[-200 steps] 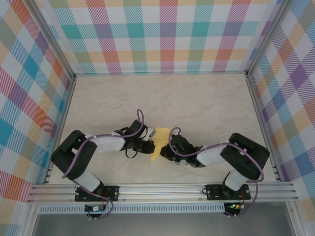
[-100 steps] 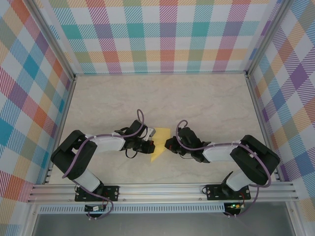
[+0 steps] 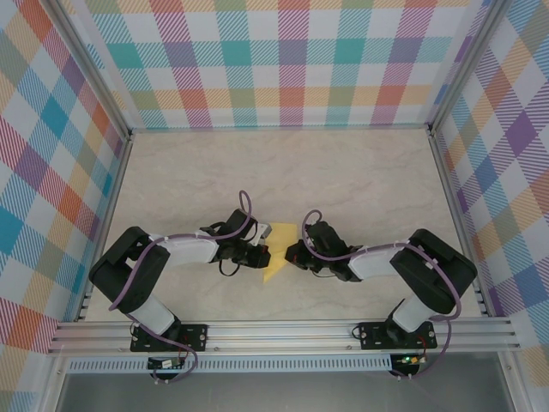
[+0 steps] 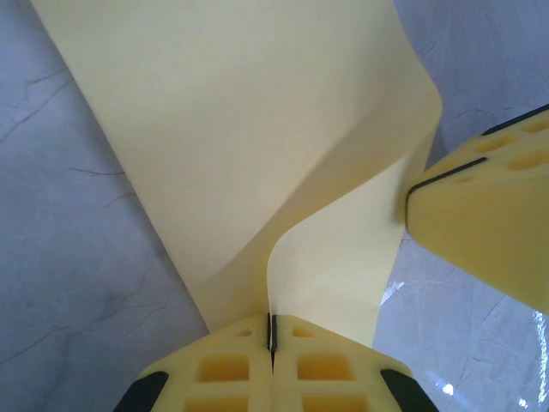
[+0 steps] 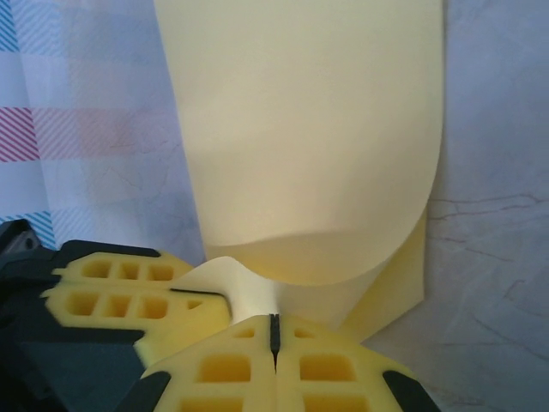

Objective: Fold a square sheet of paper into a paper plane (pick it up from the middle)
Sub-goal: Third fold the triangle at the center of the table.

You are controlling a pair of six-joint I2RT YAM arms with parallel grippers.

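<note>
Both arms are bent in low over the near middle of the table (image 3: 343, 172), wrists almost nose to nose, with the square sheet of paper (image 3: 275, 269) caught between them; the left gripper (image 4: 272, 333) has its jaws pressed flat together, no gap to speak of, with an edge of the sheet nipped in the seam; the right gripper (image 5: 274, 330) is closed just as tight but doesn't hold the paper, its tips sliding along the folded edge from the opposite side. The sheet is not flat; it curls over on itself in a soft roll, 1 layer arching above the other, and its far part seems to lie low on the table. I'd judge that's the reason for 2 grippers so close together: the left holds the paper while the shut right one presses along the fold; no sharp crease shows, so the folding looks to be at an early stage.
</note>
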